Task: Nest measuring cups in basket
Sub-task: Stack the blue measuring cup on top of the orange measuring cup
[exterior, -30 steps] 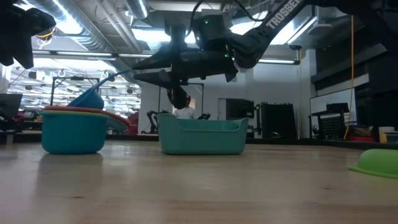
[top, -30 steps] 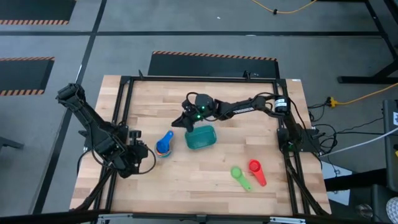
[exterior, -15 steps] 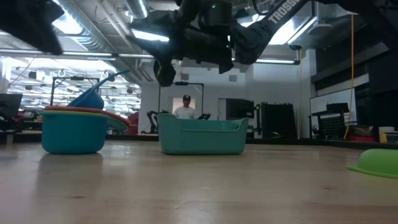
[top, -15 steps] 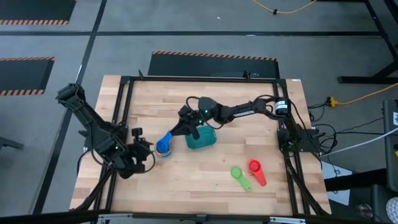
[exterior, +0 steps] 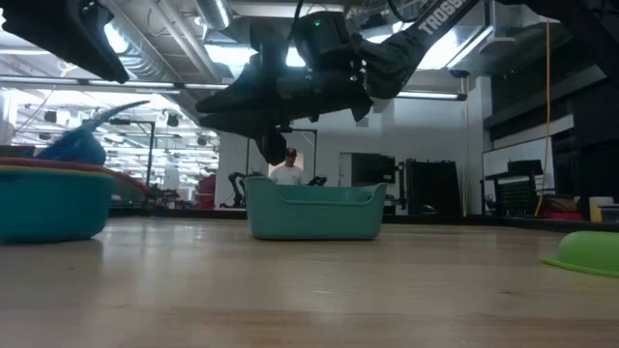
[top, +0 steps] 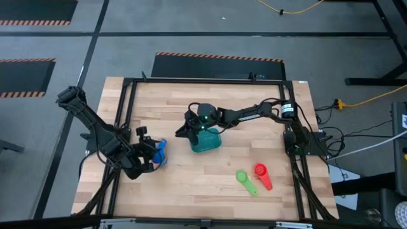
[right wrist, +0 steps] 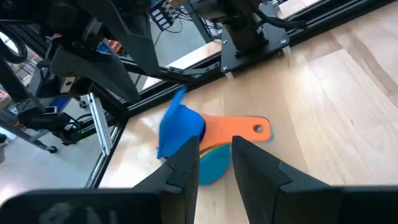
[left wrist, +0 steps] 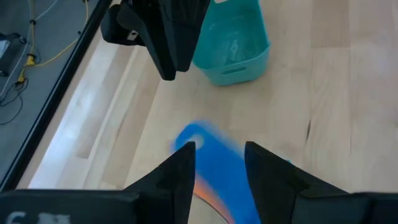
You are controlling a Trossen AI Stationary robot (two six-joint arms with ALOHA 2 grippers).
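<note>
We hover our right gripper (top: 184, 130) at nine o'clock of the basket (top: 206, 141), jaws parted and empty, while our left gripper (top: 154, 154), parted, empty, hovers above the stacked cups (right wrist: 193, 146) for lifting.

Overhead camera straight down, tabletop camera level across, both wrist cameras close, all sharing the stacked cups

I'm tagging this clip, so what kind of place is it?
Probably a robotics lab or workshop: hazard-striped floor mats, a framed wooden table, and exposed ceiling ducts and strip lights.
</note>
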